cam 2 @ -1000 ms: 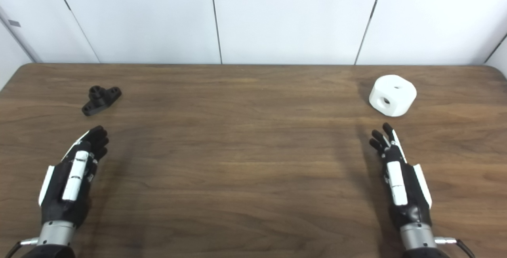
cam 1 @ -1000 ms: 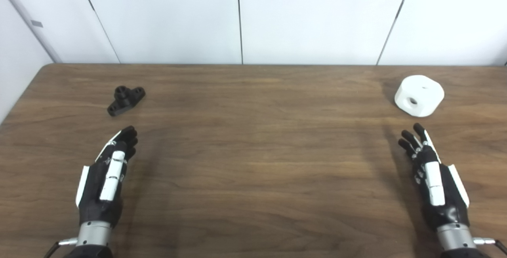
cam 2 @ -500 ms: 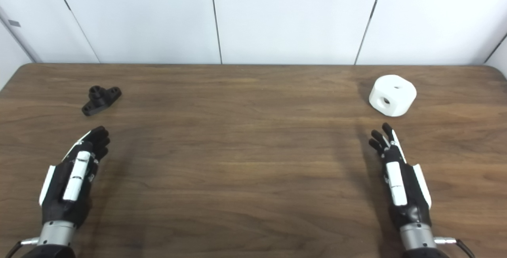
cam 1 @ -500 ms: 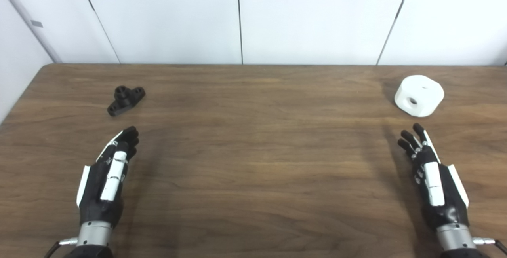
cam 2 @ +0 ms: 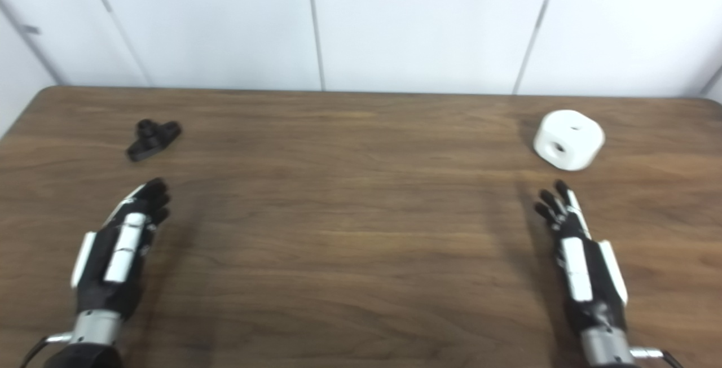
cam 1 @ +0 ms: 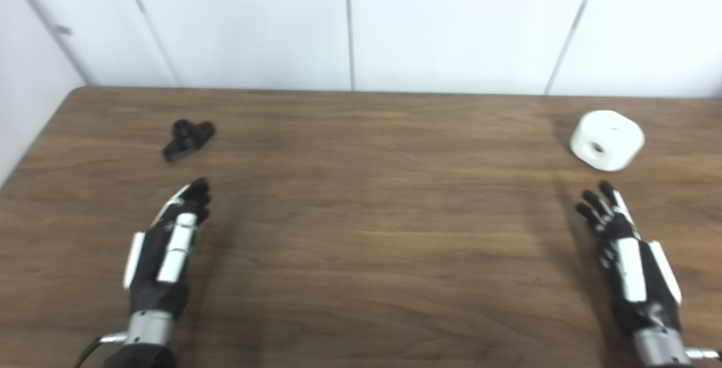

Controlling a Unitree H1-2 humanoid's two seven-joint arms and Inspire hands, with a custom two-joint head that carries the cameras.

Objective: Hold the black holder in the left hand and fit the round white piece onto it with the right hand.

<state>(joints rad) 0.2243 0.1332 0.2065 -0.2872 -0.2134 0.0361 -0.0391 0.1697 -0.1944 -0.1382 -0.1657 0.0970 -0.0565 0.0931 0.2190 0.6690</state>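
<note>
Left eye view: no readable writing or brand marks anywhere. Whole frame has shifted slightly right and is a bit blurred vs 0.5 s ago, so that's camera motion; parts and hands look unmoved relative to each other. Black holder (cam 1: pixel 188 139) sits on the table (cam 1: pixel 361 232) in the upper left, apart from any hand. Round white piece (cam 1: pixel 606 139) sits upper right, a side hole facing the camera. Left hand (cam 1: pixel 169 246) at lower left, thumb side up, fingers extended toward the holder and close together, holding nothing. Right hand (cam 1: pixel 629 263) at lower right, fingers extended and slightly fanned, empty, pointing toward the white piece, near it but not touching.

Right eye view: same layout, offset left. Holder (cam 2: pixel 153 139) upper left, white piece (cam 2: pixel 568 139) upper right, 2 holes visible on it. Left hand (cam 2: pixel 121 249) and right hand (cam 2: pixel 584 261) both flat-ish over the table, empty, wrists entering from the bottom edge.
</note>
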